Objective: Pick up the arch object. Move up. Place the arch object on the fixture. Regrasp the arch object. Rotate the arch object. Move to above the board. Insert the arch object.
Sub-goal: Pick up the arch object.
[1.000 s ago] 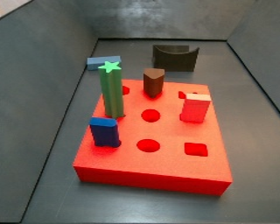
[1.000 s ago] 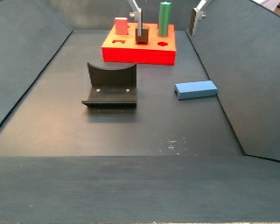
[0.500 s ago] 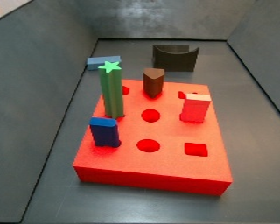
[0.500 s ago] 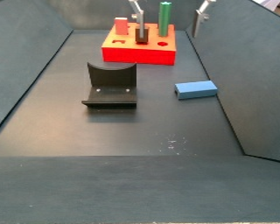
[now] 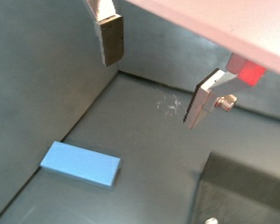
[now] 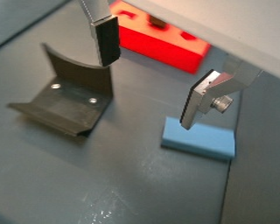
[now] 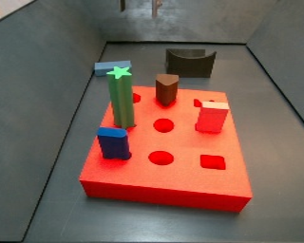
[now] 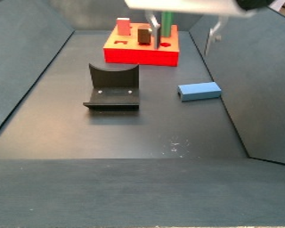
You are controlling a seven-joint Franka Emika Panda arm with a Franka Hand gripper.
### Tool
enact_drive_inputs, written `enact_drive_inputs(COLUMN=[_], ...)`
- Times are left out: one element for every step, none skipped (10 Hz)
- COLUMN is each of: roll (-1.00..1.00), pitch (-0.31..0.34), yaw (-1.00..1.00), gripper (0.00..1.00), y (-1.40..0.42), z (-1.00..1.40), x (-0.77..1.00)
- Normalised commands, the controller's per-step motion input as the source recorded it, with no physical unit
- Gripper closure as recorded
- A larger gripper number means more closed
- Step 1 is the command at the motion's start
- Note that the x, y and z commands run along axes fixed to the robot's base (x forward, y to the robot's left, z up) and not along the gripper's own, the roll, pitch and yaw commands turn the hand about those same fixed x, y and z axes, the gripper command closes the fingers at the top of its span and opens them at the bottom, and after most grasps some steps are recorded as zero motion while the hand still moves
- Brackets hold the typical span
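Observation:
The arch object is a slate-blue block lying flat on the floor, seen in a side view (image 8: 199, 90) and in both wrist views (image 5: 80, 164) (image 6: 201, 140). In a side view (image 7: 103, 68) the green post partly hides it. The gripper (image 8: 178, 27) (image 7: 138, 9) hangs high above the floor, open and empty. In both wrist views the gripper (image 5: 152, 92) (image 6: 149, 92) has nothing between its fingers. The arch object lies below and to one side of it. The dark fixture (image 8: 111, 85) (image 7: 190, 62) (image 6: 66, 96) stands beside the arch object. The red board (image 7: 180, 180) (image 8: 139, 55) (image 6: 166, 48) lies beyond.
On the board stand a green star-topped post (image 7: 121, 95), a brown peg (image 7: 166, 89), a red block (image 7: 212, 117) and a short bright blue block (image 7: 113, 142). Sloped grey walls (image 8: 252, 80) enclose the floor.
The gripper has come lower and nearer: its white hand now shows at the top of a side view, and its fingers now show at the top edge of the other side view.

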Motion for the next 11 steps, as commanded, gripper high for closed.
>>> enact_drive_inputs(roll=[-0.03, -0.05, -0.1, -0.19, -0.29, -0.31, -0.27, -0.28, -0.36, -0.39, -0.41], pitch=[-0.067, -0.071, -0.056, -0.043, -0.019, -0.037, -0.064, -0.09, -0.11, -0.064, -0.037], yaw=[-1.0, -1.0, -0.96, -0.79, -0.63, -0.62, -0.81, -0.78, -0.64, -0.57, -0.45], gripper=[0.0, 0.0, 0.0, 0.0, 0.0, 0.0, 0.0, 0.0, 0.0, 0.0, 0.0], y=[0.0, 0.0, 0.0, 0.0, -0.03, -0.05, -0.01, -0.06, -0.17, -0.21, -0.31], z=[-0.7, -0.71, -0.76, -0.69, -0.55, -0.49, -0.49, -0.41, -0.2, -0.16, -0.17], x=[-0.02, -0.04, -0.11, -0.28, -0.34, -0.33, -0.16, -0.15, -0.13, -0.13, -0.15])
